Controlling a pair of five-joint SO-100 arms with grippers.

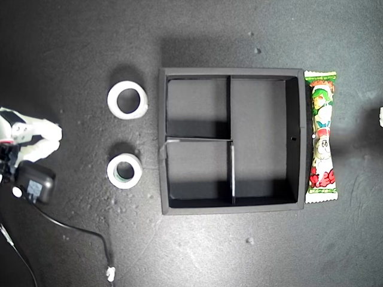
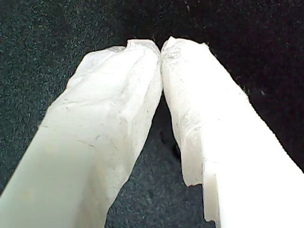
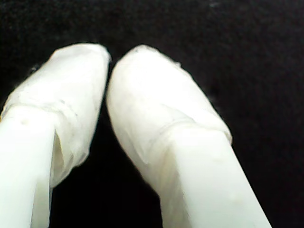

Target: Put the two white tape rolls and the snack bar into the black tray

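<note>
The black tray (image 1: 163,119) lies in the middle of the exterior view, and its compartments hold nothing. To its left lie the two white tape rolls: the all-white one (image 1: 112,100) farther up, the one with a greenish core (image 1: 112,171) below it. The snack bar (image 1: 321,136) lies lengthwise along the tray's right wall, outside it. My first gripper (image 2: 161,47) is shut on nothing over dark mat. My second gripper (image 3: 108,61) is also shut and holds nothing. A white arm (image 1: 33,140) pokes in at the exterior view's left edge; which arm it is does not show.
A black box (image 1: 35,183) with a cable (image 1: 90,230) is part of the arm at the exterior view's left edge, near the greenish-core roll. A white sliver (image 1: 380,116) shows at the right edge. The dark mat (image 1: 239,257) surrounds everything.
</note>
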